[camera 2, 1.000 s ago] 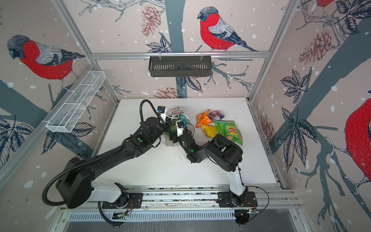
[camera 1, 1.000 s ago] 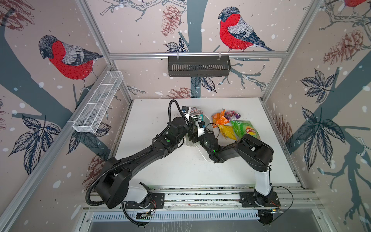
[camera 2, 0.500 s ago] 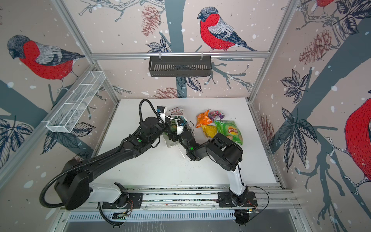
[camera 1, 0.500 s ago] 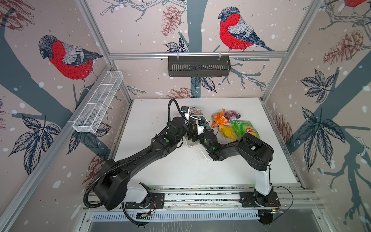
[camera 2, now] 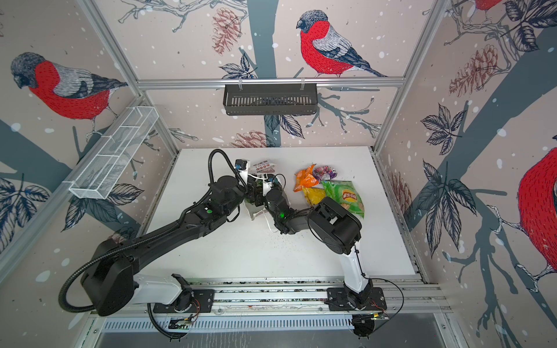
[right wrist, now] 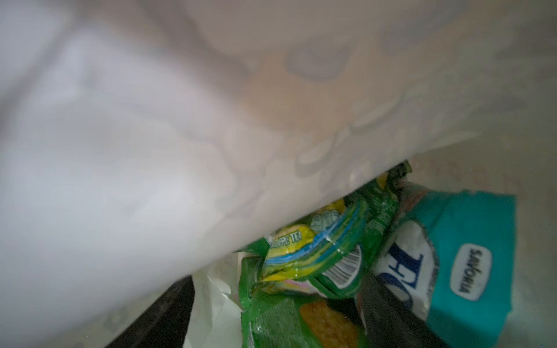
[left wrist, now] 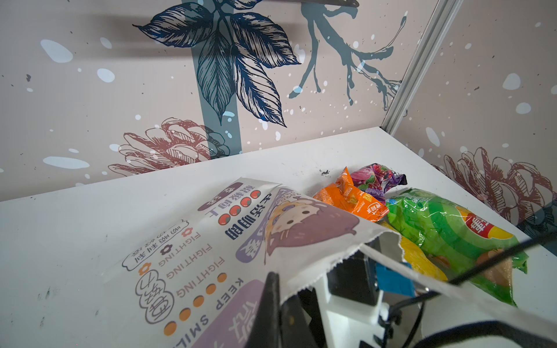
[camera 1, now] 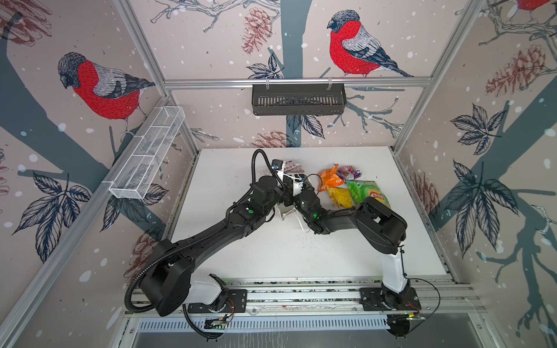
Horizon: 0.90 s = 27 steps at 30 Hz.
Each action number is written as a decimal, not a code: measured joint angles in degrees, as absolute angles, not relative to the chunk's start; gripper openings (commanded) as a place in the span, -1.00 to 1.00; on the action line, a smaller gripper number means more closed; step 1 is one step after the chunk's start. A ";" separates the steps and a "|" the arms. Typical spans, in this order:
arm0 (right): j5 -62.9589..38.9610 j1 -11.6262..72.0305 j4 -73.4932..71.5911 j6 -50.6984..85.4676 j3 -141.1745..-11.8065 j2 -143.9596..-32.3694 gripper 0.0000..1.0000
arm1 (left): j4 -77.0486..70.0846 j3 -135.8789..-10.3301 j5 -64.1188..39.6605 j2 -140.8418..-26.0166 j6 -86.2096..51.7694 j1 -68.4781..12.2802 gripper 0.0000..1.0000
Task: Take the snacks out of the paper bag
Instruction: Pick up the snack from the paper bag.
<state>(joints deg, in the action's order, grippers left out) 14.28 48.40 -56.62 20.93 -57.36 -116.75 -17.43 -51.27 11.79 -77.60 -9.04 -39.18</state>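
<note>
Left arm [camera 1: 211, 235] reaches forward; left end effector [left wrist: 278, 296] pinches paper bag [left wrist: 211, 241] rim. Right arm [camera 1: 379, 223] folded; right end effector [right wrist: 275, 319] inside bag, spread wide astride green packet [right wrist: 325, 328]. White surface [camera 1: 271, 256], bird-print walls [camera 1: 211, 45].

Paper bag [left wrist: 193, 256] on its side, part emptied
I count four snacks [camera 1: 355, 189] beside it; teal packet [right wrist: 473, 241] and green packets [right wrist: 316, 256] lie inside.

Left arm [camera 1: 211, 235] and right arm [camera 1: 379, 223]: matte black shells, rounded joint housings, a green LED [camera 1: 249, 210] on each. The link nearest the rail [camera 1: 301, 296] is white on both. Black mounting plates [camera 1: 238, 301] sit on the rail. Black corrugated conduit [camera 1: 132, 289] runs along the left arm. Thin black wire [camera 1: 435, 289] loops at the rail's right end. Left gripper [left wrist: 272, 289]: black.
</note>
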 measured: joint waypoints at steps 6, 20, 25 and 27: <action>18.28 48.82 -52.58 22.55 -57.25 -116.20 0.76 | -17.45 -51.22 11.81 -77.60 -9.04 -39.18 -1.00; 21.65 48.71 -50.26 23.77 -60.16 -120.27 0.80 | -17.37 -51.16 11.81 -77.73 -9.02 -39.18 -1.00; 22.35 48.77 -53.67 22.96 -59.77 -121.05 0.76 | -17.58 -51.16 11.51 -78.43 -9.02 -39.18 -1.00; 22.48 49.06 -57.39 22.35 -59.00 -121.51 0.70 | -17.78 -51.16 10.83 -78.78 -8.99 -39.18 -1.00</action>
